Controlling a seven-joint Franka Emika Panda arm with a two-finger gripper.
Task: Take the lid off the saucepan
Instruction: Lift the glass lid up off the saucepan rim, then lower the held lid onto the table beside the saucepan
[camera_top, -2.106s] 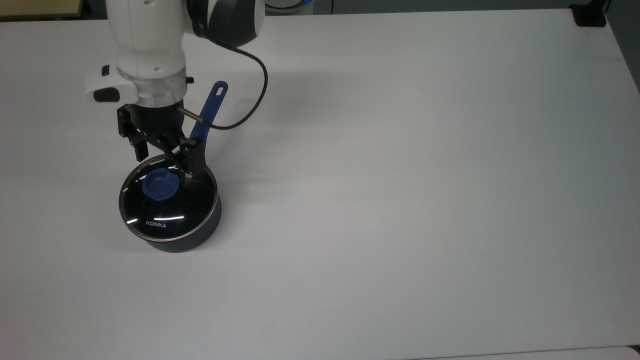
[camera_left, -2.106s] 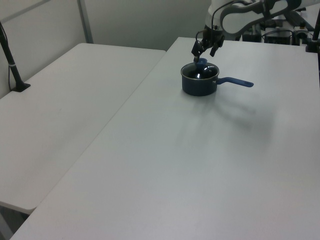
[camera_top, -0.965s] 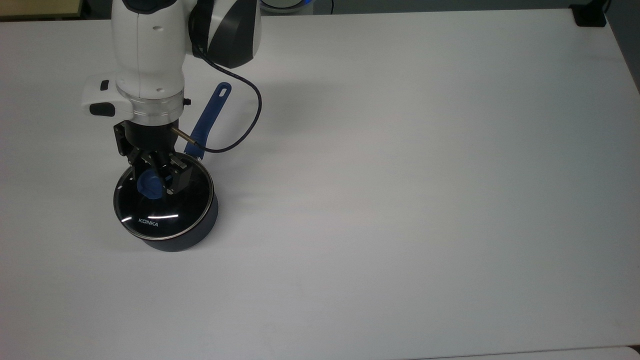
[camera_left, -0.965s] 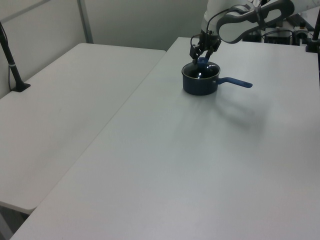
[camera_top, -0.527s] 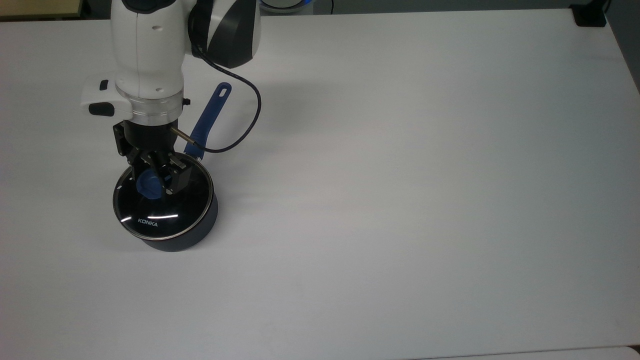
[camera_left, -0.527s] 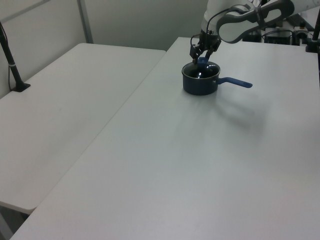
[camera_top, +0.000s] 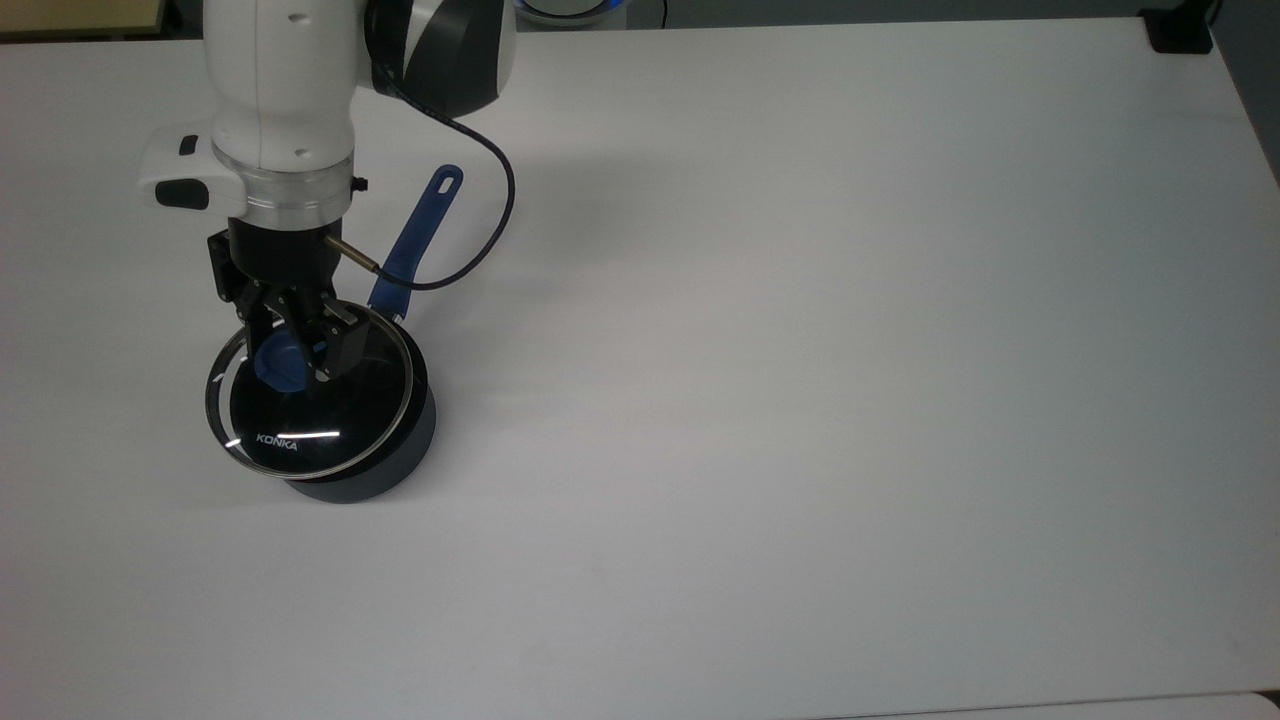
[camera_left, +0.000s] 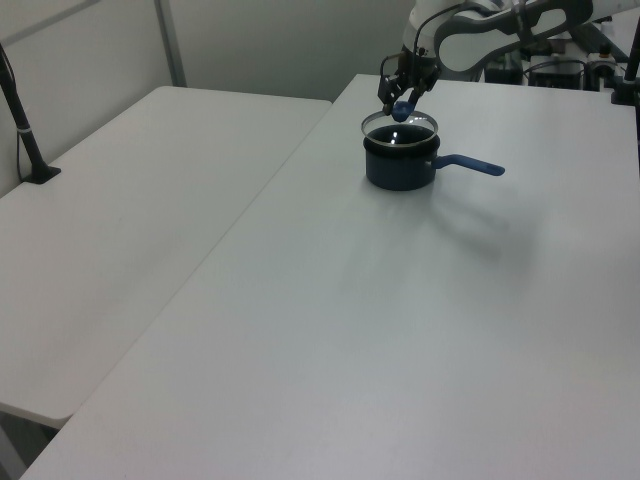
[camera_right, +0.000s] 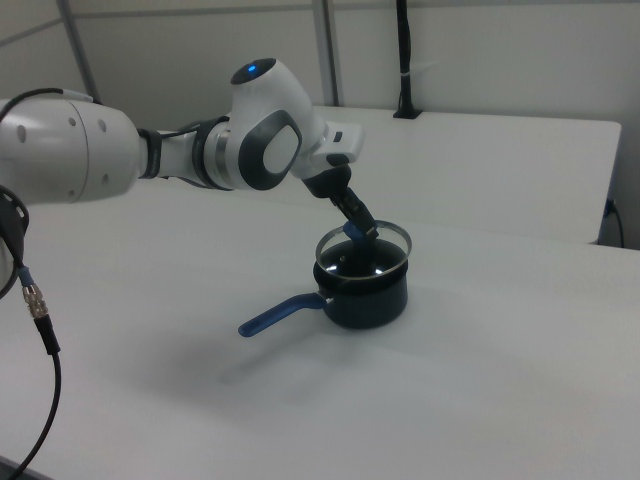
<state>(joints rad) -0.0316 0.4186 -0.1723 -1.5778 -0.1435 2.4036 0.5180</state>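
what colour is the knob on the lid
Blue; the knob on the lid shows best in the top view, between the gripper fingers.

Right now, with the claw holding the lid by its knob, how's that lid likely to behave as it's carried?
The lid looks like stiff glass with a metal rim, so probably breakable if dropped. Held only by the knob in the claw, it may tilt or swing. It is round, so it could roll on edge.

You have bright, even overhead light; soft shadows fall beside the saucepan (camera_top: 365, 470) on the white table (camera_top: 800, 400), and thin white glare streaks cross the glass lid (camera_top: 300, 425).
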